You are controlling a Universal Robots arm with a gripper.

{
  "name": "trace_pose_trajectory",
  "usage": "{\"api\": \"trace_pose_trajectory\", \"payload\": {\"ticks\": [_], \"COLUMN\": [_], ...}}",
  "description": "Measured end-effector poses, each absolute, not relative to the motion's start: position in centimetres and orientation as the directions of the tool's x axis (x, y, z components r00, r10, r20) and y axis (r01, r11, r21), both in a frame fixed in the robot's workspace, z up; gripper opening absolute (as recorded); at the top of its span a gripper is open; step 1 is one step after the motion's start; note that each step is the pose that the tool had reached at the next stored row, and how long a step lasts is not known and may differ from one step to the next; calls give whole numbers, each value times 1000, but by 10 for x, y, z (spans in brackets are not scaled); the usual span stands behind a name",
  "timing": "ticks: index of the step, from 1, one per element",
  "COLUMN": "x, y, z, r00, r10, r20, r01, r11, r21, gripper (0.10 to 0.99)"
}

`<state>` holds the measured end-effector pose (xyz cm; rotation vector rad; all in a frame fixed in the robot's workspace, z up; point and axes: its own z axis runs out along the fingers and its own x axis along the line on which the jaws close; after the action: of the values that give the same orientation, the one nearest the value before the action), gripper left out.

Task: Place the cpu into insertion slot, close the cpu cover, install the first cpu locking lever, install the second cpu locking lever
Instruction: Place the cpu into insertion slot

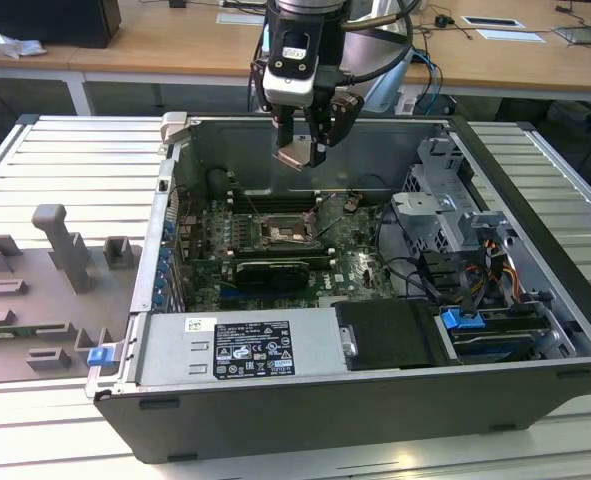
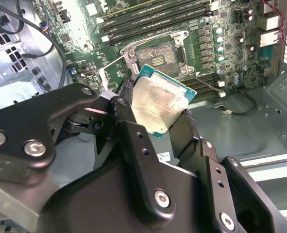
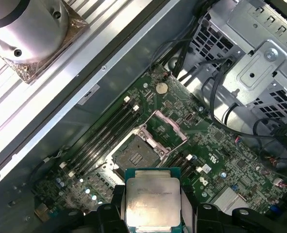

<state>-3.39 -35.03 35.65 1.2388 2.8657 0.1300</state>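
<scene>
Cpu [image 1: 297,153] hangs pinched between the fingers of the gripper [image 1: 303,152] in the exterior view, high above the insertion slot [image 1: 283,235] and a little toward the rear wall from it, at about the level of the rim of the computer case [image 1: 375,410]; the chip is well apart from the slot, its flat face tilted rather than level with the slot; the case holds the motherboard [image 1: 355,250], with a black card [image 1: 270,270] just beside the slot on the near side and a drive cage [image 1: 445,200] off to the exterior view's right of the slot. In the second wrist view the cpu [image 2: 158,104] sits clamped by two opposite edges in the gripper [image 2: 158,116], tan-silver top showing, and the slot [image 2: 155,56] lies bare beyond it with memory sticks [image 2: 148,17] on its far side. In the first wrist view the gripper [image 3: 152,209] grips the cpu [image 3: 152,201] the same way; the slot [image 3: 136,155] is empty, the cpu cover [image 3: 168,128] stands swung open just beside it, and memory sticks [image 3: 107,136] flank it; the chip is close to square, so no long axis matters, but its edges look turned against the slot's edges, so both descent and alignment appear undone.
</scene>
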Motion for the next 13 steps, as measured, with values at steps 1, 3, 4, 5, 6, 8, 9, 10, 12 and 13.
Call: {"api": "trace_pose_trajectory", "payload": {"ticks": [1,3,4,5,6,8,9,10,12,13], "x": [-34,-34,-34,-34,-34,-34,-34,-34,-34,-34], "y": [-350,-350,-350,-350,-350,-350,-350,-350,-350,-350], "z": [357,356,356,356,356,356,356,356,356,356], "r00": [-678,-671,-666,-663,-655,-648,-643,-640,-628,-624], "r10": [735,741,745,748,755,762,766,769,778,781], "r20": [17,17,17,17,17,17,18,17,18,17], "r01": [733,740,744,747,754,760,764,767,776,779], "r11": [675,668,663,660,652,644,640,636,625,621], "r21": [83,83,83,83,83,83,83,83,83,83], "gripper": [541,541,541,541,541,541,541,541,541,541]}}
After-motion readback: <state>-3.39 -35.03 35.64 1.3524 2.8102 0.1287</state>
